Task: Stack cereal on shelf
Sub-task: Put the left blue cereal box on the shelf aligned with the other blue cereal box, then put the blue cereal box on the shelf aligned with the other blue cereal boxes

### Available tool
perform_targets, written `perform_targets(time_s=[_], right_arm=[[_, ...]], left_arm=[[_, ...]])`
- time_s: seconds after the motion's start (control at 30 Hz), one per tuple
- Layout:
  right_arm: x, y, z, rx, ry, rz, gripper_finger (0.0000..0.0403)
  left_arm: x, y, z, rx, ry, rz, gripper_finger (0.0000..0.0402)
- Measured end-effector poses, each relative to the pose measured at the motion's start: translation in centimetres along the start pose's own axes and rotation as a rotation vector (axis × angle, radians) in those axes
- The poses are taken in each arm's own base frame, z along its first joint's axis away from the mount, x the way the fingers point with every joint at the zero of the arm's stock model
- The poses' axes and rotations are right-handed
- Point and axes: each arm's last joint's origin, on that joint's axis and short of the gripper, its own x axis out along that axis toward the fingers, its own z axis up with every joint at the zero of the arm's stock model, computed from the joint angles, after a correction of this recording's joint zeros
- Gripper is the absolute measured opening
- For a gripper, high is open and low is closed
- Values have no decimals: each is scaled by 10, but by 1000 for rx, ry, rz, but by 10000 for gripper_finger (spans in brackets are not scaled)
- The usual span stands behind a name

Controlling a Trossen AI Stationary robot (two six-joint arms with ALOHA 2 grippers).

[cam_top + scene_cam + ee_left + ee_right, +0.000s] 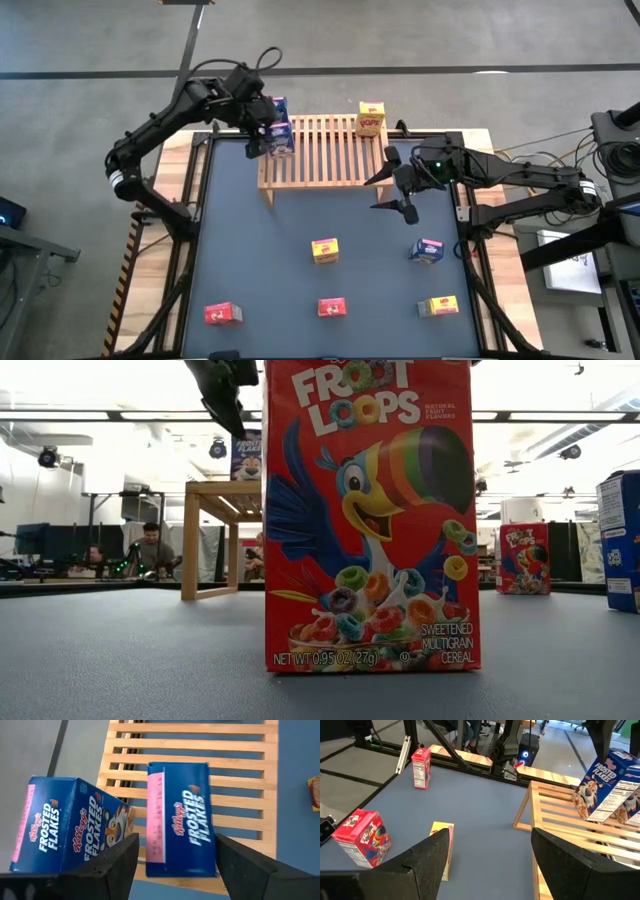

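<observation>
Left gripper over the shelf's left end, fingers spread either side of a blue box, not gripping. That box stands upright on the slats, its top face's long axis running across them. A second blue box beside it stands upright. Yellow box upright at the shelf's far right corner. Right gripper open and empty, just off the shelf's right end.

three blue cereal boxes, two red, three yellow, one shelf.
</observation>
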Motion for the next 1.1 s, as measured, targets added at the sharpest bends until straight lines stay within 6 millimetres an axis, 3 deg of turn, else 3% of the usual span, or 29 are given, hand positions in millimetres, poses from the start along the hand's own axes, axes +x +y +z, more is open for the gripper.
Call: perform_targets(time_s=[0.27, 0.6, 0.8, 0.93, 1.1], right_arm=[[0, 0, 0, 0, -1, 0, 269], [0, 0, 0, 0, -2, -1, 269], [0, -1, 2, -8, -22, -6, 269], [0, -1, 2, -8, -23, -7, 269], [0, -1, 2, -8, -23, -7, 269]], left_arm=[[-19, -5, -8, 0, 12, 33, 250], [-79, -24, -31, -74, -104, 115, 242], [-116, -45, -49, -90, -255, 58, 221], [-122, -57, -72, -132, -325, 56, 204], [-111, -75, -102, -187, -461, 1, 189]])
